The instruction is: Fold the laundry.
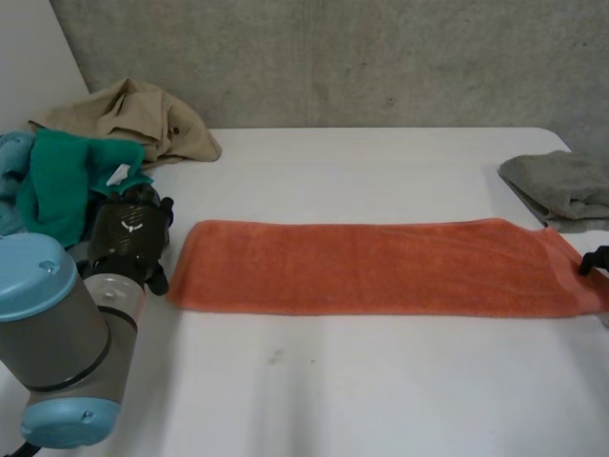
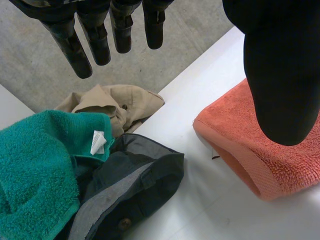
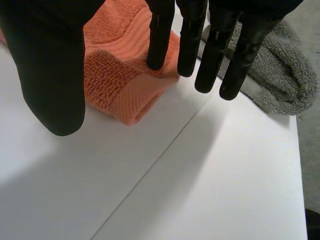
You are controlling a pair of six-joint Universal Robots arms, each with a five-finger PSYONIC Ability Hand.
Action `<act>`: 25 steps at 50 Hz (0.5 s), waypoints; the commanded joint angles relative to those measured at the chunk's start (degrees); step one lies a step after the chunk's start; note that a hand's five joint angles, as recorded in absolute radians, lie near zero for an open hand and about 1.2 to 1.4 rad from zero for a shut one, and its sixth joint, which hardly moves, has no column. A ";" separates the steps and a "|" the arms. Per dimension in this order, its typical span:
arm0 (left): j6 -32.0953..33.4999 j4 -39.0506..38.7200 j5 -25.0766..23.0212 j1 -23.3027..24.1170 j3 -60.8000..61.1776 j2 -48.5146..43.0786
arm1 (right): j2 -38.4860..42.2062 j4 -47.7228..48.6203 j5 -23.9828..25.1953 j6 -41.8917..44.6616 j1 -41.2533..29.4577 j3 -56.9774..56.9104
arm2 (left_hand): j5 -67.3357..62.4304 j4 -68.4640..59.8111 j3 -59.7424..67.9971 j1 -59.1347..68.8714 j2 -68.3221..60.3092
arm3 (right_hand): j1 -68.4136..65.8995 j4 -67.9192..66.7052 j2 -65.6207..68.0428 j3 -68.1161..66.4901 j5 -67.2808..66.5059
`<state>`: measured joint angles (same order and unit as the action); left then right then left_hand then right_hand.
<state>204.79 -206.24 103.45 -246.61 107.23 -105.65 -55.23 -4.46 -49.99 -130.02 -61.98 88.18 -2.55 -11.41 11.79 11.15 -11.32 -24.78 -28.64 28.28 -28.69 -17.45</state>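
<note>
Now, begin at the table's far left corner: the waiting pile sits there, a tan garment (image 1: 133, 114) at the back, a teal towel (image 1: 67, 181) in front of it and a dark garment (image 2: 135, 180) partly under that, all apart from the piece you are working. Your left hand (image 1: 128, 233) sits just beside that pile near the table's left edge, its fingers (image 2: 95, 42) straight and spread, gripping nothing. Its thumb hangs over the left short end of the orange towel (image 1: 381, 268), and I cannot tell whether it touches. That towel lies flat across the middle of the table (image 1: 381, 400) as a narrow strip, its long axis running from the left edge to the right edge, parallel to the near edge. So each hand has one short end right at it. At the table's right edge your right hand (image 3: 50, 75) is spread too, fingers straight, one fingertip (image 3: 157, 59) resting on the corner of the towel's right end, pinching nothing. A grey towel (image 1: 561, 183) lies heaped near the far right corner, just beside that end. The next fold, as I judge it, runs end to end along the long axis, so whichever hand carries its end must cross the whole strip towards the other.
</note>
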 commanded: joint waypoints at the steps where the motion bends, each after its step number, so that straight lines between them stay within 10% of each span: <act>1: 0.00 -0.04 0.00 0.08 0.00 0.00 | 0.29 1.99 0.07 -0.15 -0.08 0.06 | 2.55 1.41 -1.79 -1.15 1.32 | -18.59 -14.74 15.10 -14.69 -15.92; 10: 0.00 0.04 0.00 -0.01 0.00 0.09 | 0.82 3.93 0.07 -0.24 -0.34 0.24 | 2.55 1.41 -1.79 -1.15 1.32 | -54.34 -50.48 50.84 -50.43 -51.67; 25: 0.00 -0.04 0.00 -0.01 0.44 0.70 | -1.02 5.33 -0.02 0.11 6.07 -1.95 | 2.55 1.41 -1.79 -1.15 1.32 | -55.22 -51.36 51.72 -51.31 -52.55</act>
<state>204.79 -206.23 103.46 -246.63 107.46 -105.18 -54.91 0.12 -50.01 -130.19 -60.94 88.06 -2.55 -11.41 11.79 11.15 -11.32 -53.75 -68.07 67.01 -67.52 -55.72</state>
